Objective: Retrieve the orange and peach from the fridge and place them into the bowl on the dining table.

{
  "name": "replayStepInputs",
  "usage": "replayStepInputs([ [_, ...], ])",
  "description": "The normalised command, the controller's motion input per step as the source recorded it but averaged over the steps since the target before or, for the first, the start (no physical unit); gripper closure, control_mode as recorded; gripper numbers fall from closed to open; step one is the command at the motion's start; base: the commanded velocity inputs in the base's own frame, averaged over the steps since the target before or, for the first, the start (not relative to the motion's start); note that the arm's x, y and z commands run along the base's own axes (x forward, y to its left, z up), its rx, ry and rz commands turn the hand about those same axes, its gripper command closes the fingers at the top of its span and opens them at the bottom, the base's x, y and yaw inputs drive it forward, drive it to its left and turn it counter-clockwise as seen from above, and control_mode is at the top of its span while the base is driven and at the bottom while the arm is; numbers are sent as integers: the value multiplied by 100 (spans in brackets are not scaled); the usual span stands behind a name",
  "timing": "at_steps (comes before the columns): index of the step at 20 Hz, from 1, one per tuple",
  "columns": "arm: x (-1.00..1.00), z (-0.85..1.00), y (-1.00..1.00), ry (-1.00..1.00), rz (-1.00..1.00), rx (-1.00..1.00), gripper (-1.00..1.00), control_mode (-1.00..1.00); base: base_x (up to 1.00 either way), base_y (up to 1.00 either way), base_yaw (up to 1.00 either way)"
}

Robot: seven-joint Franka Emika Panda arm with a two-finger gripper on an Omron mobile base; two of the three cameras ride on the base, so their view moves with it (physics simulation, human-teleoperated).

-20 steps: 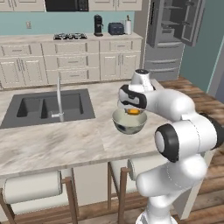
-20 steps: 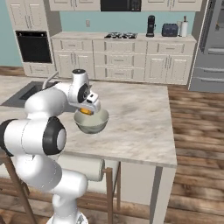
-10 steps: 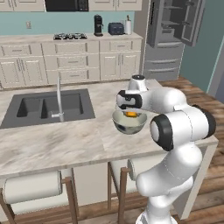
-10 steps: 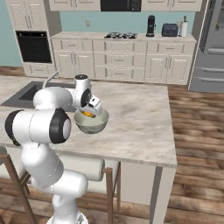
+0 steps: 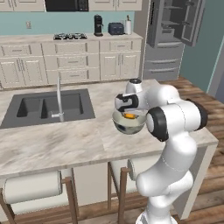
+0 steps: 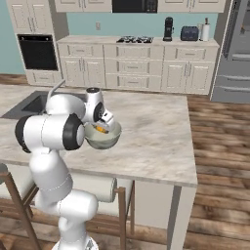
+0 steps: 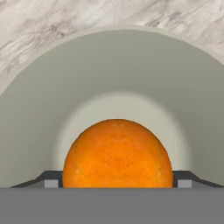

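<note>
Orange fruit (image 7: 117, 154) sits between the two dark fingertips (image 7: 47, 180) of the hand (image 5: 128, 114), one tip at each side of it. The tips stand about one fruit-width apart; whether they press on the orange or merely flank it, I cannot tell. In the hand view the orange lies over the pale centre of the bowl (image 7: 192, 109), whose grey-green wall curves up around it.

From the left base view the hand is just above the bowl's mouth, pointing down into it, and the orange shows as a small bright patch inside the rim. The right base view shows the same: hand (image 6: 103, 126) at the bowl (image 6: 103, 139), orange (image 6: 101, 129) visible within.

The bowl stands on the beige veined worktop (image 5: 65, 140) of the dining table, toward the end away from the sink (image 5: 46, 107). The sink is a grey double basin with a faucet (image 5: 58, 96) rising at its near edge, well apart from the bowl.

Behind, the grey steel fridge (image 5: 168, 39) stands at the far right of the left base view with an upper door swung open. Cream cabinets (image 5: 70, 63) run along the wall beside it, with a coffee maker (image 5: 98, 25) and a toaster (image 5: 116, 29) on top.
</note>
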Motion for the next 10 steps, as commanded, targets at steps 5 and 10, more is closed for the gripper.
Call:
replayStepInputs([
  [5, 23, -23, 0, 0, -7, 0, 100, -100, 0, 0, 0],
  [10, 26, -24, 0, 0, -6, 0, 100, -100, 0, 0, 0],
])
